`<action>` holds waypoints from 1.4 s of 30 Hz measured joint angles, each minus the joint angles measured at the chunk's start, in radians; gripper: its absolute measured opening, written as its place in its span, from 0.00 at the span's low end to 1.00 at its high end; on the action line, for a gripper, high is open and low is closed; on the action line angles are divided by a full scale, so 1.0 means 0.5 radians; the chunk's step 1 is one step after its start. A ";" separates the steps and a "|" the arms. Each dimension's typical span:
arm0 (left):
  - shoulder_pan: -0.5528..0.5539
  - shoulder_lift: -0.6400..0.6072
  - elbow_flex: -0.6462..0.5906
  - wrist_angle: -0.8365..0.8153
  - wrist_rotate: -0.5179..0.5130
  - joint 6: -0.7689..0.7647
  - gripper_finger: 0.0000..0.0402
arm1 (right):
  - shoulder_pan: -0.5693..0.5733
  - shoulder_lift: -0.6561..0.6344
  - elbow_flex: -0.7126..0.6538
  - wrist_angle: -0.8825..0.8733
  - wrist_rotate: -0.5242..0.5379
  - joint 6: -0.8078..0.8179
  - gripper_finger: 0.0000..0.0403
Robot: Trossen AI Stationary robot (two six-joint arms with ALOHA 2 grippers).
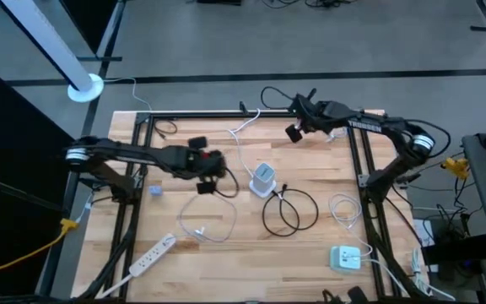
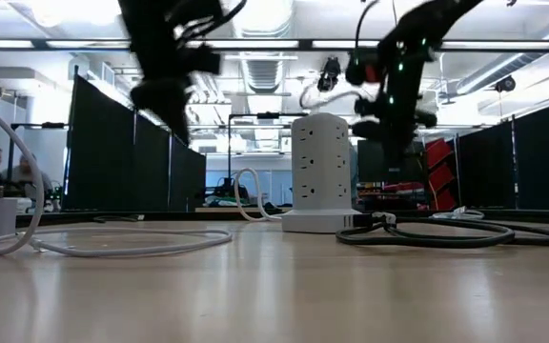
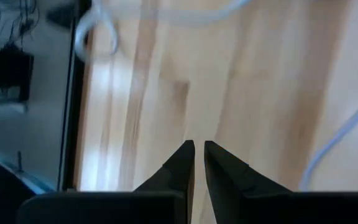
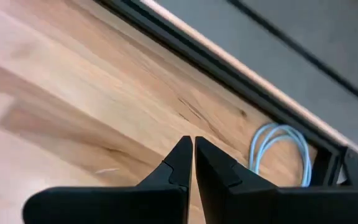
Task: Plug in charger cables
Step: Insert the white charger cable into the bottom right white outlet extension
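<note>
Currently both arms hang above the table [image 1: 310, 262] with nothing in either claw, so no plug is on its way to a socket yet.

Risks, as you go on:
- The black cable [image 1: 291, 211] lies in loops just beside the socket tower [image 1: 262, 180] near the table's middle. Grab a loop rather than the plug and you likely drag the whole coil, maybe tipping the tower.
- White cables lie apart: one [image 1: 205, 224] toward the front-left, one [image 1: 344, 209] toward the right edge, one [image 1: 241, 135] running from the tower toward the back edge. Thin and slack; a closed claw coming down may simply push them aside.
- The power strip [image 1: 152, 256] at the front-left corner and the charger block [image 1: 344, 258] at the front-right are easy to snag.

Claws:
- Left gripper [image 3: 198, 149]: tips nearly together, a thin gap between them, holding nothing, over bare wood left of the tower.
- Right gripper [image 4: 193, 144]: shut, empty, near the back edge, a white loop beyond it.
</note>
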 joint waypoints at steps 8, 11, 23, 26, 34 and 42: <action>0.315 -0.436 -0.435 0.643 0.008 0.166 0.06 | -0.126 0.163 0.059 -0.056 -0.108 -0.226 0.14; 0.541 -0.456 -0.441 0.935 0.135 0.220 0.06 | -0.207 0.234 0.148 -0.219 -0.149 -0.255 0.25; 1.179 -0.156 -0.133 1.531 0.748 0.301 0.06 | -0.558 0.665 0.246 -0.623 -0.265 -0.233 0.49; 1.174 -0.102 -0.089 1.502 0.755 0.356 0.06 | -0.593 0.710 0.246 -0.581 -0.242 -0.274 0.51; 1.139 -0.034 -0.082 1.299 0.855 0.359 0.06 | -0.812 0.845 0.249 -0.518 -0.646 -0.448 0.53; 1.113 -0.085 -0.079 0.987 0.925 0.359 0.06 | -0.795 0.756 0.230 -0.463 -0.863 -0.593 0.13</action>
